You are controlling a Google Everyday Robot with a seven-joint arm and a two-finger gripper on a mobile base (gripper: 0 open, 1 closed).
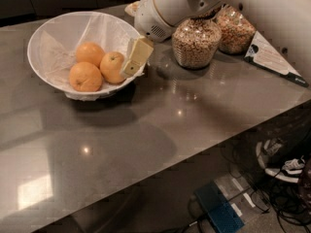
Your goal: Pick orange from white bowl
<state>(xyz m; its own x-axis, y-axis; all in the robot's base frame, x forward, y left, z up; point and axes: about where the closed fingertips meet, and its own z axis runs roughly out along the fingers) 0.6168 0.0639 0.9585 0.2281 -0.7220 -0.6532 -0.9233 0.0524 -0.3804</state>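
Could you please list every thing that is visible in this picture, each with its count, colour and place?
bowl: one, white, paper-lined, back left of the table.
pale orange: one, yellow-orange, right side of the bowl.
deeper oranges: two, deep orange, in the bowl, left of the pale one.
jars: two, clear glass with brown cereal, right of the bowl.
card: one, white and dark, right edge of the table.
table: one, grey-brown, shiny.
box: one, blue, on the floor.
cables: several, dark, floor at right.
arm: one, white, reaching in from the top.
tool: one, cream, at the bowl's right rim beside the pale orange.
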